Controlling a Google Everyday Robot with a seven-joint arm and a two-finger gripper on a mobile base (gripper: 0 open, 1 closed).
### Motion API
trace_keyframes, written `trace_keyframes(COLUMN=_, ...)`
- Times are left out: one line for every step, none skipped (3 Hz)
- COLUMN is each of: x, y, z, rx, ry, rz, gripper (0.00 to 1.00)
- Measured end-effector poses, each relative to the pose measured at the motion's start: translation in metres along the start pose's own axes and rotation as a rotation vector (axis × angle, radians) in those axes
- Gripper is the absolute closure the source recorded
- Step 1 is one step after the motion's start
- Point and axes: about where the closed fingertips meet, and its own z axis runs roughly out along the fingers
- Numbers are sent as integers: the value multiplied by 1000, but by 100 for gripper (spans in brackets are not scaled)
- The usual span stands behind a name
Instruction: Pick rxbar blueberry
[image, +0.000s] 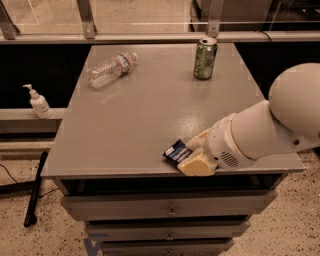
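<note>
The rxbar blueberry (175, 151), a small dark navy bar with white lettering, lies near the front edge of the grey table (125, 125). My gripper (194, 152) comes in from the right on a big white arm. Its two cream fingers (198, 165) sit on either side of the bar's right end and grip it. The bar's left end sticks out from between them. It is low over the table top, and I cannot tell whether it still touches it.
A green drink can (205, 58) stands at the back right of the table. A clear plastic bottle (111, 69) lies at the back left. A soap dispenser (38, 102) stands on a ledge to the left. Drawers (170, 210) are below the table's front edge.
</note>
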Motion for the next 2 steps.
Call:
trace_keyframes(x=-14, y=-1, z=-11, rx=10, ry=-30, rz=-17, gripper=100)
trace_keyframes(x=-29, y=-8, z=-17, rx=24, ry=-54, rz=-48, gripper=100)
